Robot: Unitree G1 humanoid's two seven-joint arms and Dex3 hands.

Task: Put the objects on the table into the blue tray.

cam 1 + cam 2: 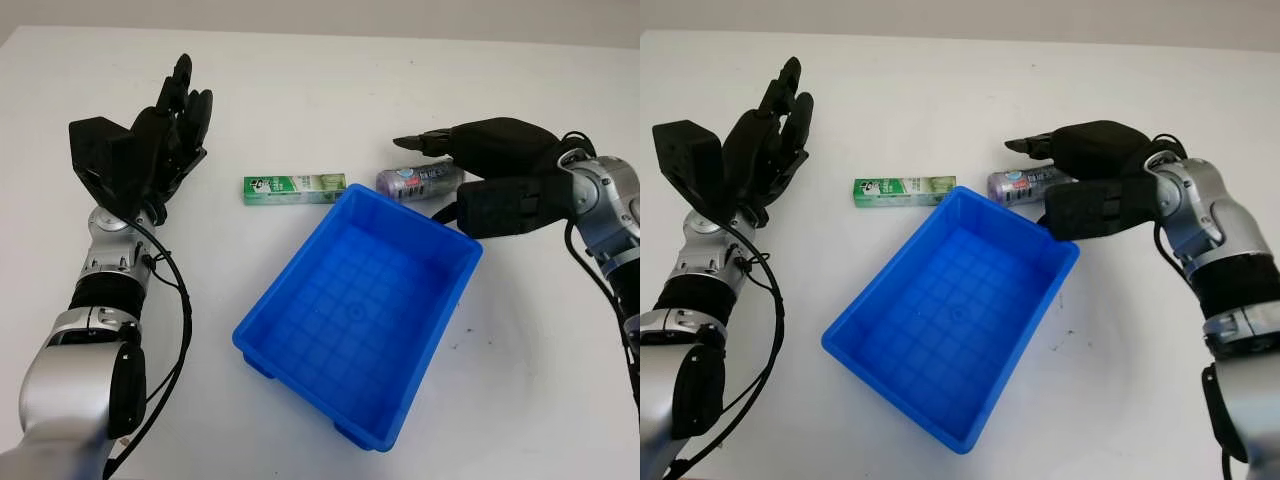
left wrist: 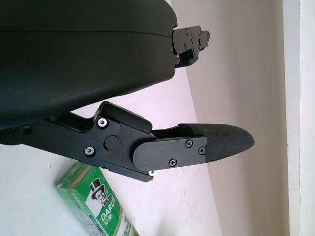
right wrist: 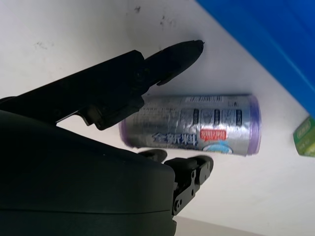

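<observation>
A silver-and-purple can (image 1: 420, 182) is seen lying sideways beside the blue tray (image 1: 300, 300); the right robot hand (image 1: 450, 150), holding nothing, is spread over it.

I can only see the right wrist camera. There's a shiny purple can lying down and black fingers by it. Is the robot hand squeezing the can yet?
Observer: Not yet. From the head camera the right hand is open, hovering over the can, which lies on the table.
Operator: I see a bit of blue. Is anything inside it?
Observer: That is the blue tray, and nothing is in it yet.
Operator: What is the green corner?
Observer: A green toothpaste box lying flat, beyond the tray's far edge.
Operator: Where's the other hand?
Observer: The left hand is open, raised, on the far side of the box from the can.
</observation>
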